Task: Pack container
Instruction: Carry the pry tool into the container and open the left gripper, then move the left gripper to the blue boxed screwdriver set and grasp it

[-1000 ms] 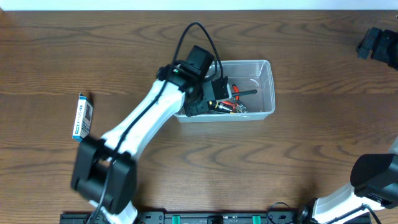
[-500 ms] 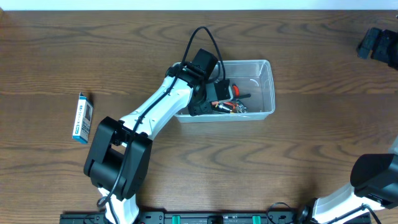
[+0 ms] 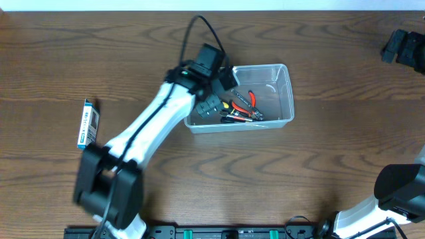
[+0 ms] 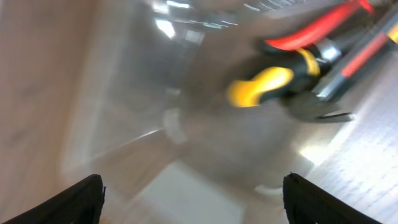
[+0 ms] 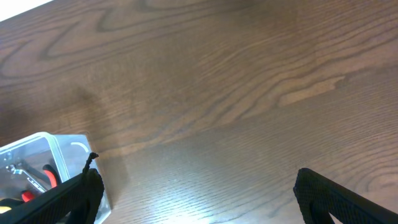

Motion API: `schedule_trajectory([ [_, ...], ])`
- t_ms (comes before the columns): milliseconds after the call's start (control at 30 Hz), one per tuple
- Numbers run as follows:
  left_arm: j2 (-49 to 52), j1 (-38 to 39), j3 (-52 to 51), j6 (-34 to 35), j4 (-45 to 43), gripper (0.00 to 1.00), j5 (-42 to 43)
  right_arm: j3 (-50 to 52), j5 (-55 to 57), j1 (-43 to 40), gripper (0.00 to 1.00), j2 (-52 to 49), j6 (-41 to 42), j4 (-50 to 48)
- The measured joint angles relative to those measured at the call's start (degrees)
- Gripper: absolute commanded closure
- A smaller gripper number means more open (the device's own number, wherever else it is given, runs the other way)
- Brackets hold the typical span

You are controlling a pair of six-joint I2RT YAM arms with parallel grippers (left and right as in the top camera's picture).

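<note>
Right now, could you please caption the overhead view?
Left gripper open over the clear container holding hand tools; small box lies apart.

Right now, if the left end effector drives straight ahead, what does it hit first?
Left end effector likely meets the container floor first, beside the yellow-handled tool; blur leaves depth unclear.

left gripper [image 3: 211, 106] went from shut to wide open and backed off toward the left end of the container [image 3: 289, 93]. the red-handled pliers [image 3: 243, 99] it was covering are now in plain view.
</note>
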State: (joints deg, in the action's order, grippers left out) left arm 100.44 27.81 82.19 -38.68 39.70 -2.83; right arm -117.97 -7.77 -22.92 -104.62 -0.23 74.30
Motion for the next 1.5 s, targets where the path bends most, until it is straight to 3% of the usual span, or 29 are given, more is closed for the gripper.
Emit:
schedule_trajectory([
  [67, -4.85, -0.9, 0.0, 2.1, -0.04, 0.01, -2.14, 0.0, 0.0, 0.0, 0.01, 0.0, 0.0, 0.0],
  [267, -19.37, -7.39, 0.33, 10.4, 2.64, 0.02, -7.85, 0.0, 0.0, 0.0, 0.01, 0.0, -0.22, -0.02],
  [467, -23.21, -23.74, 1.01, 16.24, 13.49, 0.02, -9.42, 0.0, 0.0, 0.0, 0.01, 0.0, -0.24, -0.02],
  [667, -18.38, -38.91, 0.31, 17.99, 15.85, 0.02, -4.83, 0.0, 0.0, 0.0, 0.01, 0.0, -0.42, 0.0],
  [867, -11.76, -47.01, 0.28, 18.51, 15.85, 0.02, -0.7, 0.0, 0.0, 0.0, 0.01, 0.0, -0.48, -0.04],
  [1433, 12.5, -49.75, 0.04, 18.91, 13.75, 0.0, 1.49, 0.0, 0.04, 0.0, 0.01, 0.0, -2.23, 0.52],
  [1500, 14.8, -49.75, 0.0, 18.82, 13.66, 0.04, 1.6, 0.0, 0.11, 0.0, 0.01, 0.0, -2.51, 0.74],
])
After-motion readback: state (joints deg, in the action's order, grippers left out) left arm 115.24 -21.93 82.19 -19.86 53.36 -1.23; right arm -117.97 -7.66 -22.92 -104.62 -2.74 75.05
